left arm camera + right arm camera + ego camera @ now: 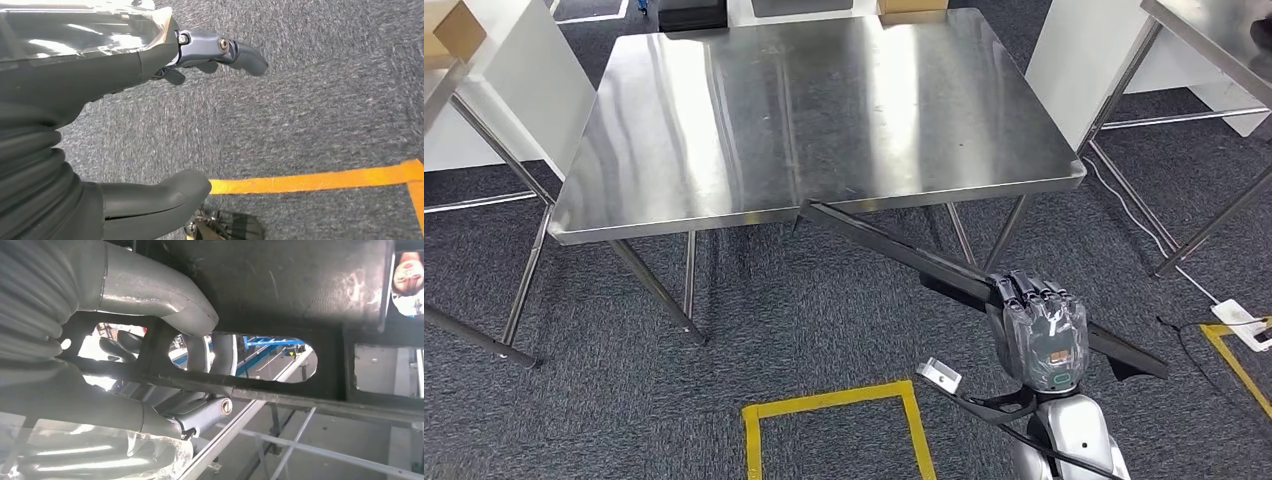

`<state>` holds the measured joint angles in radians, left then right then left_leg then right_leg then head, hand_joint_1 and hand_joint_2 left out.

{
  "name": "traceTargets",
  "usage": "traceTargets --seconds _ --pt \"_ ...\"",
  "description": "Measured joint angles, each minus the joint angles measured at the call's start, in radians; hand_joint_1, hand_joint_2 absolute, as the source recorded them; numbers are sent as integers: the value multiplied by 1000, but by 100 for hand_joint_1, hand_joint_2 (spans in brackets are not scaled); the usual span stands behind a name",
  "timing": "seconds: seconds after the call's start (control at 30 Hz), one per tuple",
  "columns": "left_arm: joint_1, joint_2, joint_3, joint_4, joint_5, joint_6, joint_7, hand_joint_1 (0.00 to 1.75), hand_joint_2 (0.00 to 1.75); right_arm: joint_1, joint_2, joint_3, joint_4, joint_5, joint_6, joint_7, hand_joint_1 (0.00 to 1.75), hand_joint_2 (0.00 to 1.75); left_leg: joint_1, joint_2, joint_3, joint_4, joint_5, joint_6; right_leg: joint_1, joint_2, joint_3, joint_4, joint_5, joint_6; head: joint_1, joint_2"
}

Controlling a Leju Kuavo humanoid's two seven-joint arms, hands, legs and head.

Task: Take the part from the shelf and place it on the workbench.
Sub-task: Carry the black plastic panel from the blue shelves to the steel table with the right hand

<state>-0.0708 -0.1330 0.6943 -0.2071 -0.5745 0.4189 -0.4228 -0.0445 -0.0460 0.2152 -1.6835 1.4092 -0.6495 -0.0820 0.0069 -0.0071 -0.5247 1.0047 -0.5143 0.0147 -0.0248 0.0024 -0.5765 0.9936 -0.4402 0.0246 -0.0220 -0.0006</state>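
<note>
Near right of the head view, right hand (pixel 1046 330) is wrapped around a long black part (pixel 894 248), fingers curled over its top edge. Part is a thin flat bar running diagonally from the near right up toward the far left; its far tip sits at the near edge of the steel workbench (pixel 724 130), whether touching or just under the rim can't tell. Its near end sticks out right past the hand over the grey carpet (pixel 824 320). Workbench top is bare shiny metal on thin steel legs. Yellow floor tape (pixel 829 402) forms a square outline on the carpet near centre, left of the hand. White panels stand at far left and far right, another steel table frame (pixel 1204 40) at far right. A white power strip (pixel 1239 320) lies on the floor at the right edge.

Left wrist view: left hand (pixel 165 125) hangs over carpet, thumb and fingers apart, nothing in it. Yellow tape line (pixel 320 179) crosses the floor below it.

Right wrist view: right hand (pixel 150 355) clamps the black part (pixel 280 285), thumb over one face, fingers behind it, seen through its slots. Overhead metal rails show beyond the slots.
</note>
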Motion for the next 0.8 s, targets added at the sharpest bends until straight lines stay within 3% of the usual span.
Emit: traceTargets --seconds 0.07,0.13,0.17,0.2,0.23,0.3,0.37,0.47,0.53,0.6,0.67,0.7,0.73,0.8 --pt "0 0 0 0 0 0 0 0 175 0 0 0 -3 0 0 0 175 175 4 2 -49 97 -47 -10 -4 0 9 -2 -5 -12 -5 0" --pt "1 -1 0 0 0 0 0 0 175 1 1 0 -3 0 0 0 175 175 7 3 -132 235 -94 -17 -1 0 13 -1 -11 -19 -8 0" --pt "2 -1 0 0 0 0 0 0 175 1 1 0 -3 0 0 0 175 175 7 3 -164 275 -95 -18 0 0 16 -1 -14 -21 -8 0" --pt "3 -1 0 0 0 0 0 0 175 2 1 0 -3 0 0 0 175 175 7 3 -176 276 -75 -16 2 1 20 -1 -17 -22 -8 0" --pt "3 -1 0 0 0 0 0 0 175 3 1 0 -3 0 0 0 175 175 6 3 -169 238 -37 -12 3 2 26 -1 -21 -22 -8 0" --pt "3 0 1 0 1 2 0 0 175 2 2 0 -3 0 0 0 175 175 2 4 -119 106 45 3 7 3 40 -1 -32 -18 -7 0" --pt "1 2 3 0 1 6 1 0 175 -1 3 0 -3 0 1 0 175 175 -4 4 -82 20 73 16 12 4 45 -1 -41 -10 -7 0" --pt "0 0 4 0 3 10 7 0 175 -5 6 0 -3 0 3 -1 175 175 -9 4 -68 -3 67 28 14 3 46 -3 -49 7 -7 0" --pt "0 -2 4 0 4 11 10 0 175 -8 7 0 -4 0 4 -2 175 175 -6 4 -48 -20 70 38 16 1 28 40 -69 10 -6 0" --pt "0 -2 5 0 3 11 11 0 175 -9 7 0 -4 0 4 -2 175 175 -4 5 -33 -27 67 46 13 -1 -40 163 -112 6 -3 0" --pt "0 -3 5 0 3 11 11 0 175 -6 7 0 -4 0 4 -2 175 175 -5 3 -25 -26 58 48 11 -1 -117 278 -138 10 -1 0" --pt "1 -4 5 0 3 11 11 0 175 -4 7 0 -4 0 4 -2 175 175 -5 2 -19 -26 52 46 10 -1 -133 289 -128 18 -1 0" --pt "2 -4 5 0 3 11 11 0 175 -4 7 0 -4 0 4 -3 175 175 -4 0 -12 -25 46 44 9 -1 -131 264 -104 28 0 0" --pt "3 -6 6 0 1 10 11 0 175 -4 7 0 -4 0 4 -3 175 175 -5 -2 5 -23 30 36 4 -3 -79 127 -30 46 2 0"
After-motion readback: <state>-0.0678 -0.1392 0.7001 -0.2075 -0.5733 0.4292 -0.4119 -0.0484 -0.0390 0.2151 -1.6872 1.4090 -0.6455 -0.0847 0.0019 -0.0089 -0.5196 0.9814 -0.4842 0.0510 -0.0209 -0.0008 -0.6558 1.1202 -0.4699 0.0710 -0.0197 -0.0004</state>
